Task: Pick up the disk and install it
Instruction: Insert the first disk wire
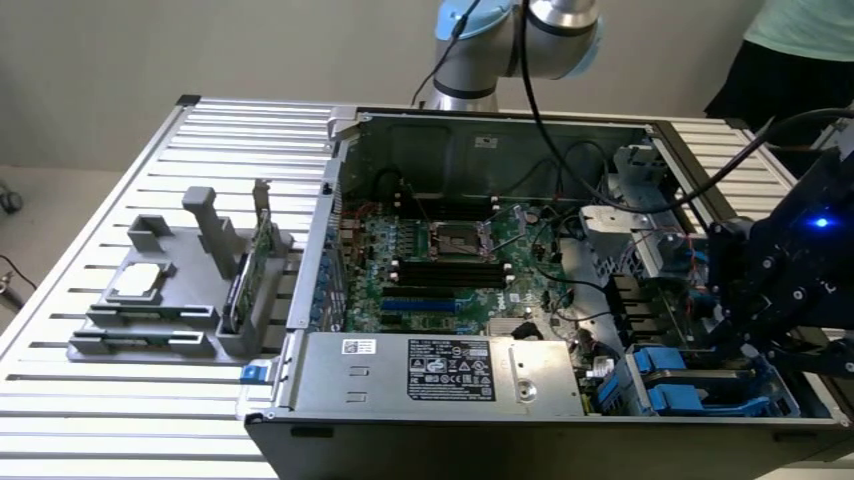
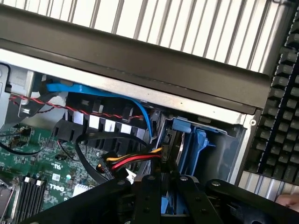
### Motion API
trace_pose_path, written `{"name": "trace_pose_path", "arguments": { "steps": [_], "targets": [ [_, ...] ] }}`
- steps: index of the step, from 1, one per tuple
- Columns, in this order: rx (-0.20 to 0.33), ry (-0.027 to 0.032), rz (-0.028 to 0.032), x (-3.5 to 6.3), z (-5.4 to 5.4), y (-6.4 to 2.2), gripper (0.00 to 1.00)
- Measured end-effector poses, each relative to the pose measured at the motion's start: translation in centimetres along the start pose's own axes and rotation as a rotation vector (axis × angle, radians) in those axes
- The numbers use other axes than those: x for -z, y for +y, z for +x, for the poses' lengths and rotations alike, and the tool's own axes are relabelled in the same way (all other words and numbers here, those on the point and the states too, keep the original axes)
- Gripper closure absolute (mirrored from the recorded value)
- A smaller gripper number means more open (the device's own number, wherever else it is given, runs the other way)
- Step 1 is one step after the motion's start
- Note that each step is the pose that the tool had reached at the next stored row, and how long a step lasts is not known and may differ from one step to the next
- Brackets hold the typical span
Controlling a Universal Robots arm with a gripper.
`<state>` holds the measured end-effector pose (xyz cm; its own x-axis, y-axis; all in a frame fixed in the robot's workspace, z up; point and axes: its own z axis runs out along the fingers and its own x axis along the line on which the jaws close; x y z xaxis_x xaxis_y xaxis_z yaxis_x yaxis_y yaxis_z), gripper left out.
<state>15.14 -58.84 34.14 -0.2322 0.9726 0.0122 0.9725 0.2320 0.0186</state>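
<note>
My black gripper [image 1: 731, 340] hangs over the blue drive bay [image 1: 681, 385] at the front corner of the open computer case, on the exterior view's right. In the wrist view its two fingers [image 2: 150, 196] stand close together, shut on a thin blue-railed edge that I take for the disk [image 2: 166, 204]. Most of the disk is hidden by the gripper [image 2: 167, 187]. It points into the bay [image 2: 205, 140], between blue plastic carriers.
Red, yellow and black cables [image 2: 135, 161] and a blue cable [image 2: 107, 95] run close beside the bay. A silver power supply box [image 1: 441, 370] fills the case front, with the motherboard [image 1: 441, 260] behind it. A grey rack [image 1: 174, 300] holds a small silver square [image 1: 140, 282]. A person [image 1: 801, 50] stands behind.
</note>
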Motion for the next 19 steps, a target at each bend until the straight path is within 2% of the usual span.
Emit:
{"name": "trace_pose_path", "arguments": {
  "steps": [10, 14, 19],
  "targets": [
    [-0.151, -0.0039, -0.0016, -0.05, 0.0, 0.03, 0.82],
    [-0.176, -0.0081, -0.0013, -0.07, 0.12, 0.17, 0.82],
    [-0.187, -0.0171, -0.0001, -0.19, 0.55, 0.34, 0.82]
  ]
}}
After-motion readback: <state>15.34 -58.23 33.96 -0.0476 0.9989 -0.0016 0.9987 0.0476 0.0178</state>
